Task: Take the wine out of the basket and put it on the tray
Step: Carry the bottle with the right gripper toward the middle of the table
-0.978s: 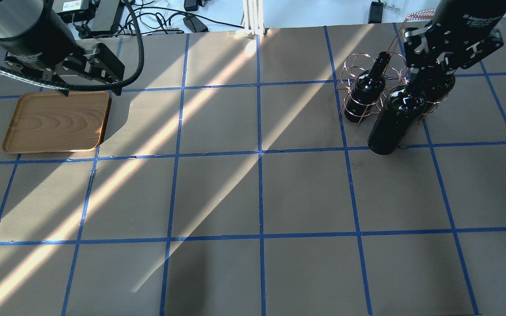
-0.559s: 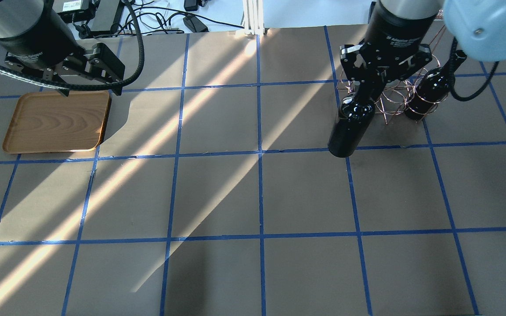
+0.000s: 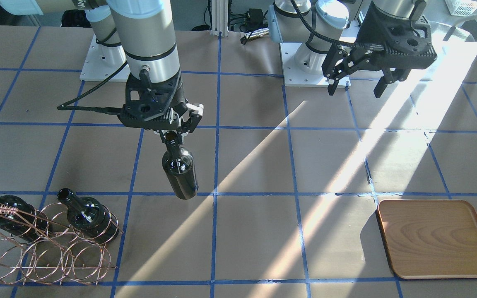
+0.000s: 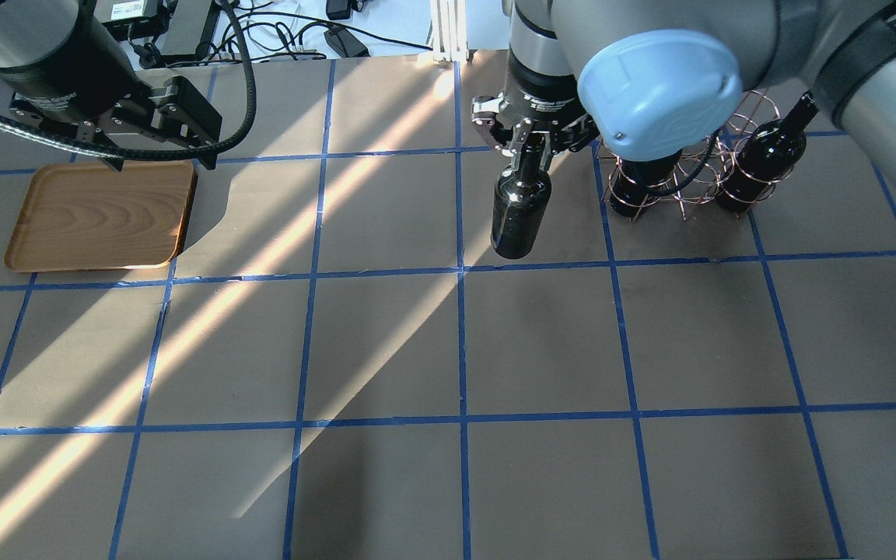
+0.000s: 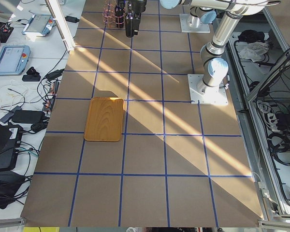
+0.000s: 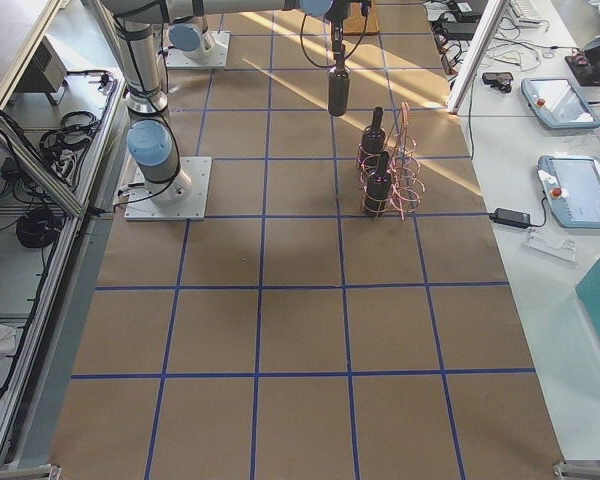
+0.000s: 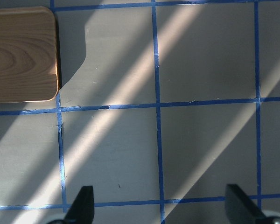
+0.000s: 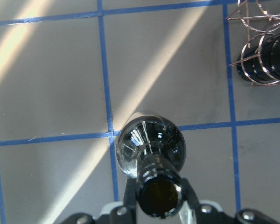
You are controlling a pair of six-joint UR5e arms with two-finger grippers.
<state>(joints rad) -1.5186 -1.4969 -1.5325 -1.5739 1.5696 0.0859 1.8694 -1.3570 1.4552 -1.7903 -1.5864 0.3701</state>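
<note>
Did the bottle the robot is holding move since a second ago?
Yes. In the overhead view the wine has swung left, clear of the basket, toward the tray, hanging from the right pincer.

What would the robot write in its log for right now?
right gripper: shut on wine | wine: hanging outside basket | left gripper: open | tray: no bottle yet
</note>
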